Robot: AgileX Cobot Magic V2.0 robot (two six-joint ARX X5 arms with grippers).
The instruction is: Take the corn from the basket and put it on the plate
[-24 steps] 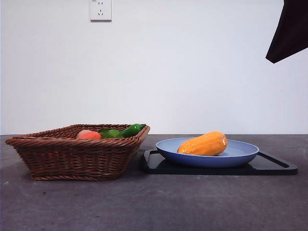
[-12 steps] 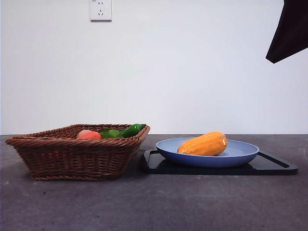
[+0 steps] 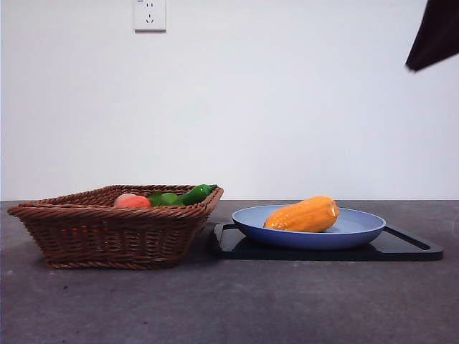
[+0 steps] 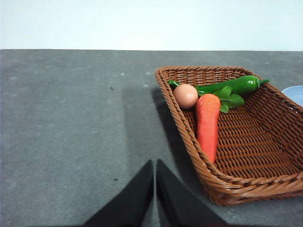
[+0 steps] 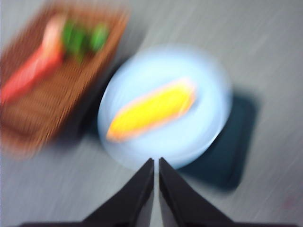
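Corn [image 3: 303, 215] lies on the blue plate [image 3: 362, 231]; basket [image 3: 107, 233] at nine o'clock holds peach [image 3: 132, 201], carrot [image 4: 208, 125], green pepper [image 3: 196, 193]. Both grippers [image 4: 155, 189] [image 5: 156, 184] closed, empty.

One corn [image 3: 303, 214], one plate [image 3: 358, 231], one basket [image 3: 107, 233], one black tray [image 3: 409, 247], one peach [image 4: 185, 96], one carrot [image 4: 208, 124], one green pepper [image 4: 236, 85]
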